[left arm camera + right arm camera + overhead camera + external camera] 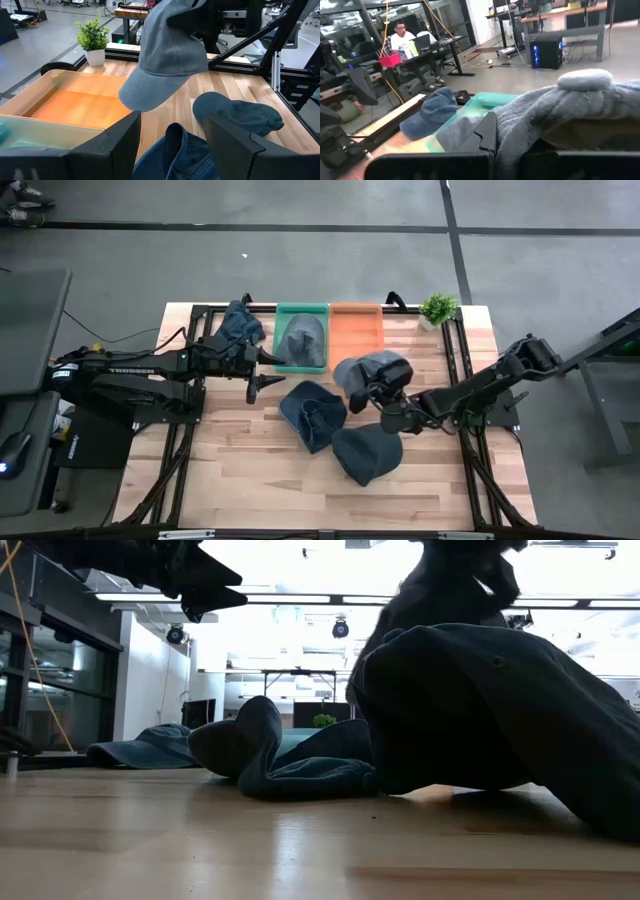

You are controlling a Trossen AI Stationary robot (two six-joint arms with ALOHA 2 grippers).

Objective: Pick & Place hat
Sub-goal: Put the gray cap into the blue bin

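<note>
A grey-blue cap (368, 368) hangs above the table's middle with my right gripper (382, 388) shut on it. The left wrist view shows the cap (167, 55) in the air, brim (142, 97) lowest. A dark denim hat (312, 413) and a dark cap (365, 452) lie on the wood below. Another hat (302, 340) lies in the green bin (300, 308), and a blue one (240, 325) sits at the far left by the frame. My left gripper (262, 372) waits open beside the green bin, with nothing between its fingers. My right gripper pinches the cap's crown (192, 30) between its two fingers, coming in about level from the table's right side. The cloth (555, 110) drapes over the fingers and hides the exact place. The cap hangs tilted, brim downward, clear of the table.
An orange bin (355, 330) stands next to the green bin at the far edge, with nothing in it. A small potted plant (438, 308) stands at the far right corner. Black frame rails (460, 360) run along the table's sides. Bare wood shows at the near left.
</note>
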